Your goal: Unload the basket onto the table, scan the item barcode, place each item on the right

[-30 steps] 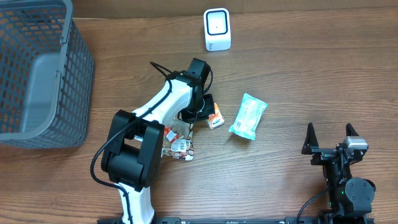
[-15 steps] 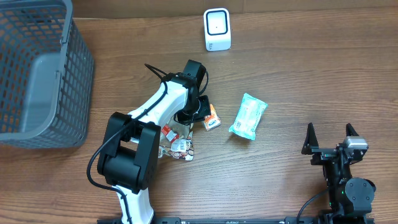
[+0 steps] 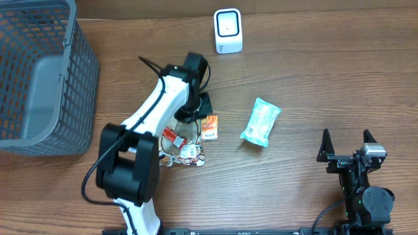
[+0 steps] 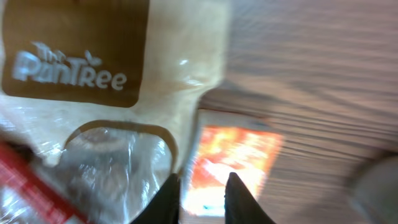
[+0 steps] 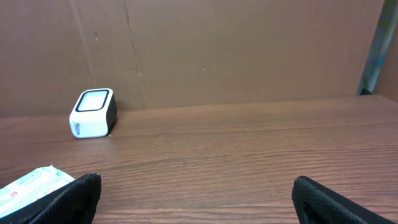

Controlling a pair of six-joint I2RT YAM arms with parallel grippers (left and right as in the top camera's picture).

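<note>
A small orange snack packet (image 3: 209, 126) lies flat on the wooden table, just below my left gripper (image 3: 201, 108). In the left wrist view the packet (image 4: 233, 162) shows blurred beyond the gripper (image 4: 202, 196), whose black fingertips stand a narrow gap apart over its near edge. The white barcode scanner (image 3: 228, 31) stands at the back of the table, well away from the packet, and also shows in the right wrist view (image 5: 93, 113). My right gripper (image 3: 347, 145) rests at the front right, wide open (image 5: 196, 199) and holding nothing.
A clear bag with a brown "The PanTree" label (image 3: 183, 147) lies left of the orange packet, close against it (image 4: 93, 124). A mint-green packet (image 3: 260, 121) lies to the right (image 5: 31, 185). A grey wire basket (image 3: 39, 78) stands at the far left.
The left arm has swung left and back, and the orange packet has slid left with it. The left jaws have parted slightly. The right arm has not moved.
</note>
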